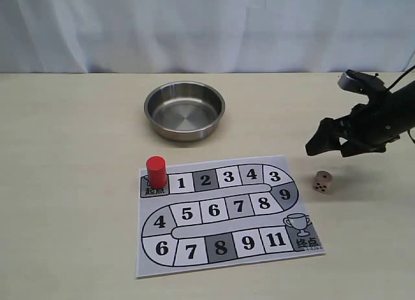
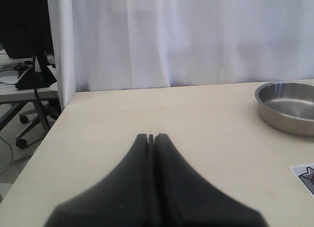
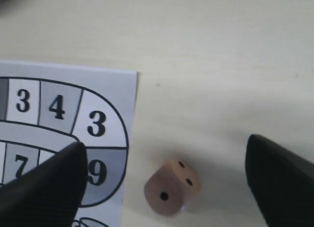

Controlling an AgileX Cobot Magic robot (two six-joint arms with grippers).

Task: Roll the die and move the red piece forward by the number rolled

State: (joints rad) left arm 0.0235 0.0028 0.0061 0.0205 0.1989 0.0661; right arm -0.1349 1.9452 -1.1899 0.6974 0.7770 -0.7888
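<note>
The die (image 1: 323,181), a pale tan cube with dark pips, lies on the table just right of the board (image 1: 194,248); in the right wrist view the die (image 3: 172,188) sits between the spread fingers, touching neither. My right gripper (image 1: 332,144) hangs open just above and behind it, and shows as the gripper (image 3: 164,148) in its own wrist view. The red piece (image 1: 156,172) stands upright on the start square at the board's upper left. My left gripper (image 2: 151,137) is shut on nothing over bare table, out of the exterior view.
A round steel bowl (image 1: 185,109) stands behind the board, also seen as the bowl (image 2: 289,107) in the left wrist view. A white curtain backs the table. The table's left edge (image 2: 49,134) drops off beside the left gripper.
</note>
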